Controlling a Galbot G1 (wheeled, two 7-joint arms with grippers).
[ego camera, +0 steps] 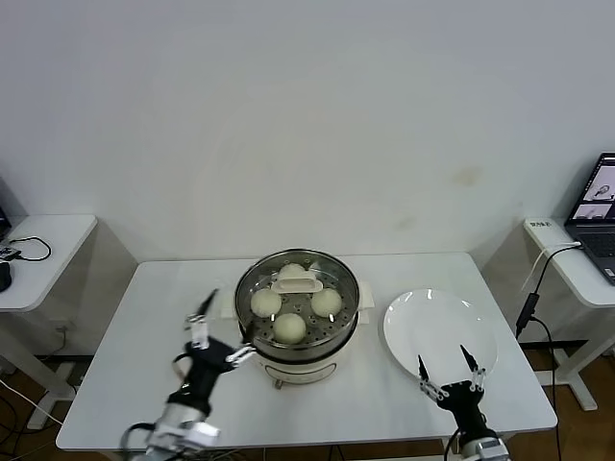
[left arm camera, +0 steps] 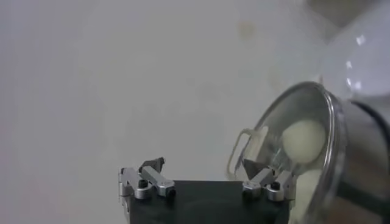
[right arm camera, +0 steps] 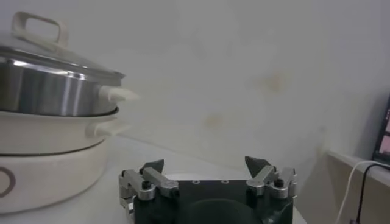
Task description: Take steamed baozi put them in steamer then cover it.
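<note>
The steamer (ego camera: 338, 331) stands mid-table on its cream-white pot base (ego camera: 298, 368). The glass cover (ego camera: 252, 280) with its cream bar handle (ego camera: 296, 282) sits on it. Through the glass I see several baozi (ego camera: 289, 327) inside. My left gripper (ego camera: 223, 332) is open and empty, just left of the steamer's rim. In the left wrist view the left gripper (left arm camera: 203, 167) is open beside the cover (left arm camera: 332, 131) with a baozi (left arm camera: 302, 140) behind the glass. My right gripper (ego camera: 446, 364) is open and empty over the near edge of the white plate (ego camera: 428, 327). The right wrist view shows the right gripper (right arm camera: 206, 164) and the covered steamer (right arm camera: 49, 85).
The white plate is bare, right of the steamer. Side tables stand at far left (ego camera: 48, 259) and far right (ego camera: 577, 259), the right one with a laptop (ego camera: 596, 211) and a hanging cable (ego camera: 534, 298).
</note>
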